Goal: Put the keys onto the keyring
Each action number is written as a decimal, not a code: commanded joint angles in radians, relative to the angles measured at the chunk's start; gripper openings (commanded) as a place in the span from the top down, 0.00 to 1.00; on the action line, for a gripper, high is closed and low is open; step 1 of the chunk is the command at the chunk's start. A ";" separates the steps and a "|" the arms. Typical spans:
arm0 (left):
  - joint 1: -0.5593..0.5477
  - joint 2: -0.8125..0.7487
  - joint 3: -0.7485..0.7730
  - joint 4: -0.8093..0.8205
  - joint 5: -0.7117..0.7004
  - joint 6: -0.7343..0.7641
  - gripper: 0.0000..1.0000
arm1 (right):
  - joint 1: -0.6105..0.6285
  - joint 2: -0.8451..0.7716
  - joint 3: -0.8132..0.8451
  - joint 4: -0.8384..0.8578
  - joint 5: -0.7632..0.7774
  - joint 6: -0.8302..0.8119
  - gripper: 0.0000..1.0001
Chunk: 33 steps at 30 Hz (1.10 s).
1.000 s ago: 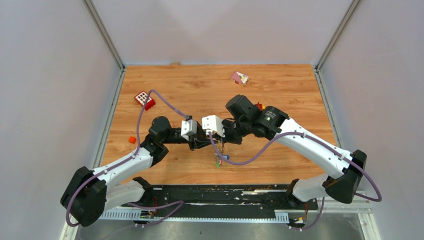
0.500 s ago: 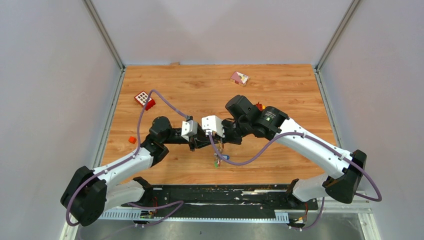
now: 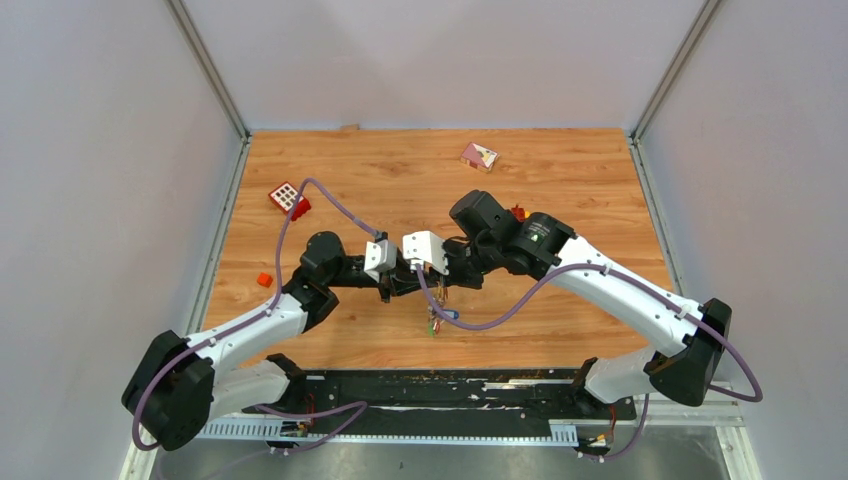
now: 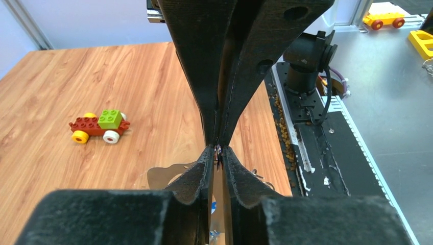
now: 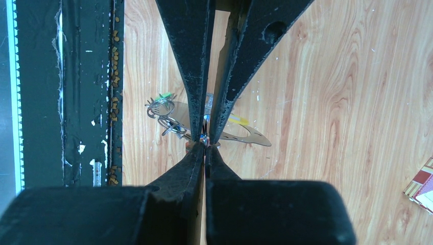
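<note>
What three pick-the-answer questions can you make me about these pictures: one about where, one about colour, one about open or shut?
1. Where is the red block?
A) on the table's left side
B) in a gripper
C) on the floor

2. What colour is the brick atop the toy car?
A) blue
B) green
C) purple

3. How is the right gripper?
A) wide open
B) shut
C) holding the toy car

Answers:
1 A, it lies alone near the left edge.
2 B, a green brick sits on the red car.
3 B, it is closed tip to tip.
</note>
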 commanded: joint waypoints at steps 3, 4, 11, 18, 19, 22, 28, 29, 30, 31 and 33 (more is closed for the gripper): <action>-0.007 0.001 0.041 -0.010 0.017 0.018 0.85 | 0.008 -0.006 0.049 0.057 -0.005 0.018 1.00; -0.007 0.001 0.043 -0.016 0.018 0.017 0.86 | 0.008 -0.006 0.048 0.057 -0.005 0.018 1.00; -0.008 0.005 0.045 -0.019 0.016 0.016 0.81 | 0.008 -0.011 0.051 0.056 -0.002 0.017 1.00; -0.009 0.005 0.045 0.001 0.014 0.004 0.86 | 0.008 -0.010 0.046 0.059 -0.008 0.019 1.00; -0.009 0.005 0.044 0.004 0.015 0.004 0.89 | 0.008 -0.009 0.046 0.058 -0.009 0.020 1.00; -0.008 0.002 0.038 0.019 0.013 0.003 1.00 | 0.008 -0.010 0.045 0.059 -0.012 0.023 1.00; -0.006 -0.025 -0.005 0.118 0.020 -0.034 1.00 | 0.007 -0.034 0.001 0.081 -0.001 0.024 0.86; -0.004 -0.030 -0.012 0.135 0.024 -0.041 1.00 | 0.006 -0.043 -0.014 0.090 -0.001 0.027 0.83; 0.000 -0.032 -0.018 0.158 0.027 -0.051 1.00 | 0.001 -0.053 -0.034 0.099 -0.004 0.029 0.79; 0.004 -0.032 -0.023 0.179 0.031 -0.060 1.00 | -0.004 -0.064 -0.051 0.109 -0.014 0.030 0.75; 0.008 -0.034 -0.035 0.221 0.035 -0.082 1.00 | -0.019 -0.084 -0.082 0.125 -0.046 0.033 0.66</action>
